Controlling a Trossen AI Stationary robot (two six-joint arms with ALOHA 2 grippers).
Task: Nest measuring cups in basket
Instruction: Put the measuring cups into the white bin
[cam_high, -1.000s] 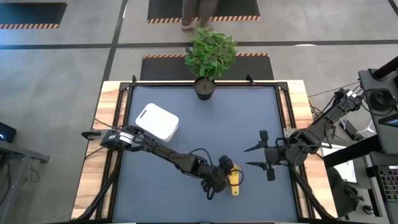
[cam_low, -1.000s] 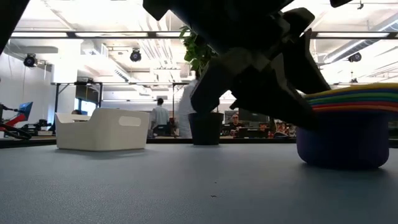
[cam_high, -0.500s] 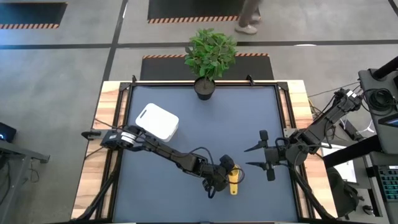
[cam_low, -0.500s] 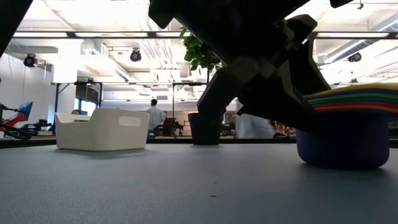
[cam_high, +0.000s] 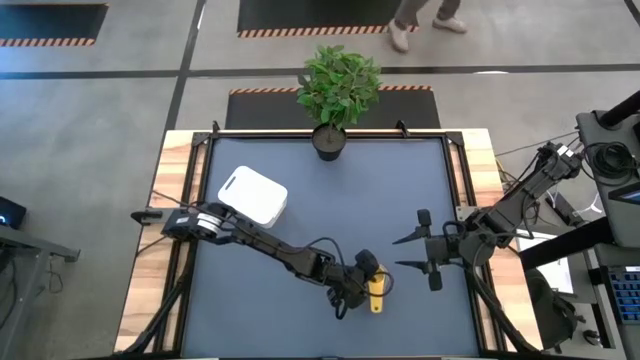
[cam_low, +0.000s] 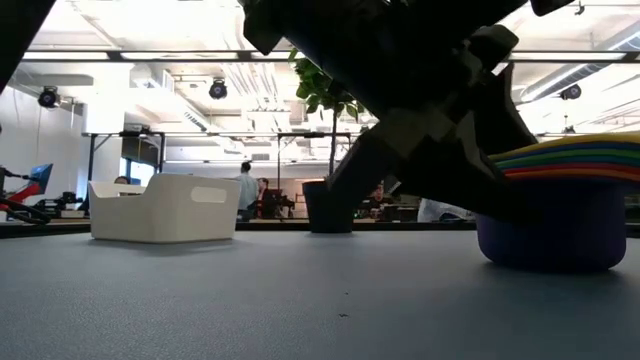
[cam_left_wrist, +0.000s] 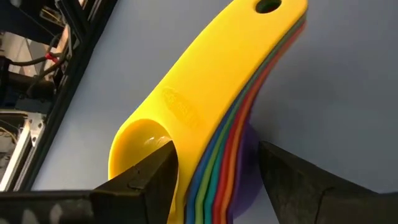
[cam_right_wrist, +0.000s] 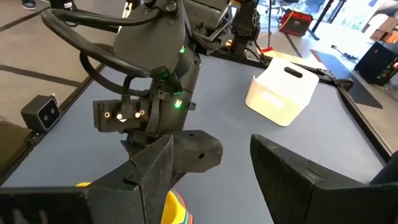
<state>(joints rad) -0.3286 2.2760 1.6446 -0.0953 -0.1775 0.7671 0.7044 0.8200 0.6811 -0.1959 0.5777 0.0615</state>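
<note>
**Left gripper astride the nested cups, well away from the basket**

High view: the left arm reaches from beside the basket (cam_high: 253, 195) to the cups (cam_high: 376, 291), which lie on the mat far from the basket, toward the table's near edge. The left gripper (cam_high: 358, 283) sits right at the cups, the yellow handle poking out beyond it. The right gripper (cam_high: 420, 250) waits off to the cups' other side, apart from them, fingers spread wide with nothing between them. A plant (cam_high: 338, 95) stands at the far edge, past the basket.

Low view: the cups (cam_low: 560, 205) rest on the mat as one stack, purple outermost, coloured rims layered above it, yellow on top. The dark bulk of the left arm presses against the stack's side. The basket (cam_low: 166, 208) stands upright far back, the plant pot (cam_low: 328, 207) beside it.

Left wrist view: the stack (cam_left_wrist: 211, 118) lies between the left gripper's fingers (cam_left_wrist: 146, 180), one at the yellow bowl, the other just beside the purple side. Whether they grip cannot be told.

Right wrist view: the right gripper's fingers (cam_right_wrist: 283, 171) stand apart and empty; the left arm's wrist hovers over the cups (cam_right_wrist: 176, 208), with the basket (cam_right_wrist: 283, 93) well beyond.
</note>
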